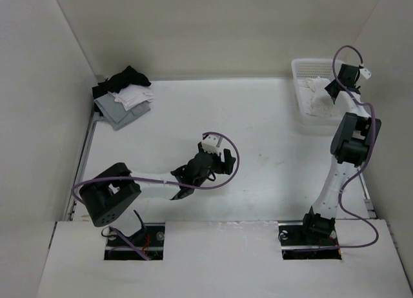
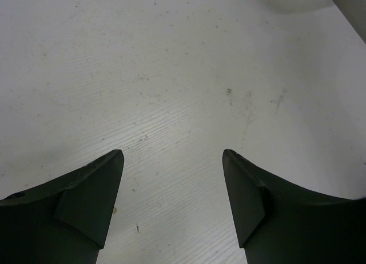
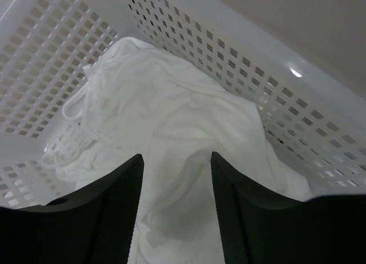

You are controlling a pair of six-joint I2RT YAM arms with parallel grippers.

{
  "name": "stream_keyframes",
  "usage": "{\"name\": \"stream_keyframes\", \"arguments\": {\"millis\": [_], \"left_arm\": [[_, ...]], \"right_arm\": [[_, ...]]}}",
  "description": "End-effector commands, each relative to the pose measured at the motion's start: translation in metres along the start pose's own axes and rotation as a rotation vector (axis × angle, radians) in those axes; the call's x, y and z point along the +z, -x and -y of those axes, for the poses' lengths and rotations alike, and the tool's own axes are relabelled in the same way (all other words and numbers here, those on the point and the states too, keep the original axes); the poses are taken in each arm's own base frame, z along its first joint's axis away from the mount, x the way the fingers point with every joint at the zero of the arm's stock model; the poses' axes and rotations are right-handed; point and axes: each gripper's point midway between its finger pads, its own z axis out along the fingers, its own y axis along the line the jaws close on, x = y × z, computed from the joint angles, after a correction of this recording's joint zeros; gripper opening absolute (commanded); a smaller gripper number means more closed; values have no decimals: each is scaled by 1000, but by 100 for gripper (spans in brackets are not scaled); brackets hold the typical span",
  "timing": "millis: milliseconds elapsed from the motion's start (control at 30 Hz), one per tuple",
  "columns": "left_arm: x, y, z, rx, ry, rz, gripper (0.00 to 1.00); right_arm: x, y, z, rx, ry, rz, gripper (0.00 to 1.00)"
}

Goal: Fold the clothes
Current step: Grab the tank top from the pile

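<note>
My left fingers (image 2: 86, 195) stand spread over bare tabletop (image 2: 171, 75), pinching nothing. Over to the right, the clothes (image 3: 171, 104) lie crumpled in the white lattice basket (image 3: 189, 35). My right fingers (image 3: 103, 207) hang spread just above them, gripping nothing. I judge the cloth light, limp and thin, so it should bunch and drape. I'd pinch a raised fold mid-garment, clear of the strap loops (image 3: 64, 111), which might snag the lattice.

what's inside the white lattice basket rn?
Crumpled white clothes with thin strap loops at one side, lying in the basket. Anything beneath the cloth is covered, and I can't tell how many garments there are.
</note>
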Motion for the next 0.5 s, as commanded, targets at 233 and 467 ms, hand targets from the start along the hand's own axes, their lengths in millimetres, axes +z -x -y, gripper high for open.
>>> {"name": "stream_keyframes", "arguments": {"millis": [233, 467], "left_arm": [[8, 17, 7, -49, -34, 50, 69], [10, 17, 3, -49, -25, 47, 69]], "right_arm": [[12, -1, -6, 85, 47, -60, 56], [11, -1, -10, 93, 63, -69, 4]]}}
